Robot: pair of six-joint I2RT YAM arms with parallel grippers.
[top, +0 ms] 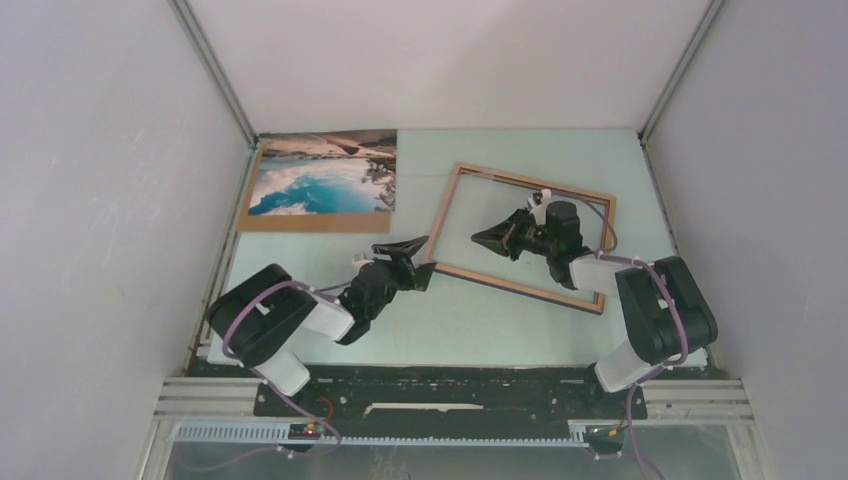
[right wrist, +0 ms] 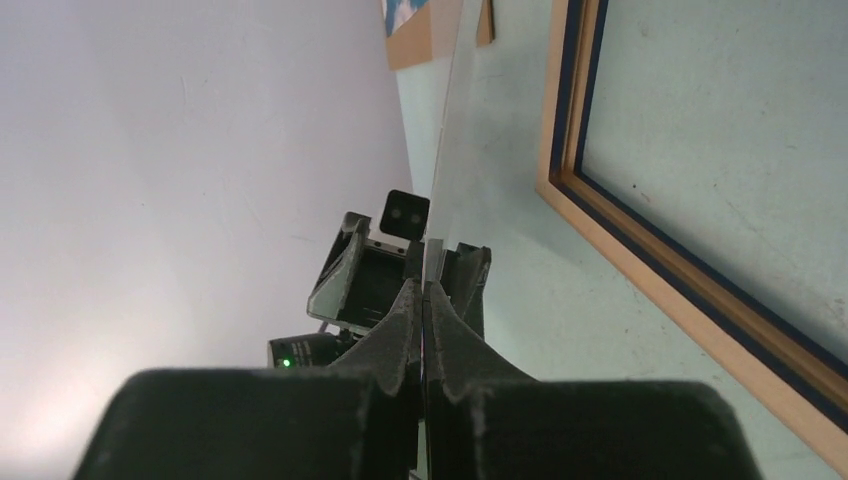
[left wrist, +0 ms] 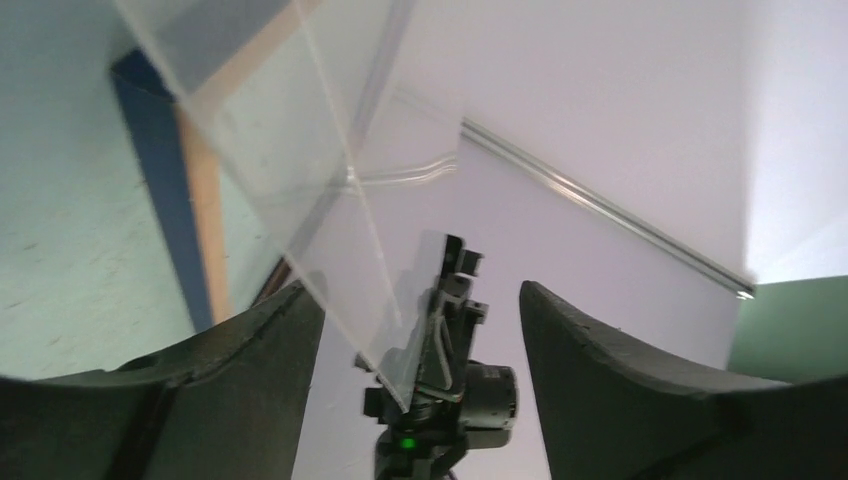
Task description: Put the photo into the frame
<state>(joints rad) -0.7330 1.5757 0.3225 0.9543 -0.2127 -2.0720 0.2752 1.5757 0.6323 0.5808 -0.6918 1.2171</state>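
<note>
left gripper (top: 424, 260): wide open, fingers either side of a clear sheet (left wrist: 330, 200), right by the frame's near-left corner
right gripper (top: 479, 238): pinched shut on that sheet's edge, over the frame's opening
frame (top: 510, 284): flat on the table (top: 480, 325), skewed, wood face up, navy inner lip
photo (top: 325, 172): back-left corner, on a brown board (top: 300, 222), well apart from both grippers; turquoise water, white patches

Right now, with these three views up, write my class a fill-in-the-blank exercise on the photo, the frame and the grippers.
1. The photo lies at the table's far ____ corner.
2. The frame lies flat, with its light wood face ____.
3. The right gripper clamps the clear pane, while the left gripper stands ____.

Missing words: left; up; open.
</note>
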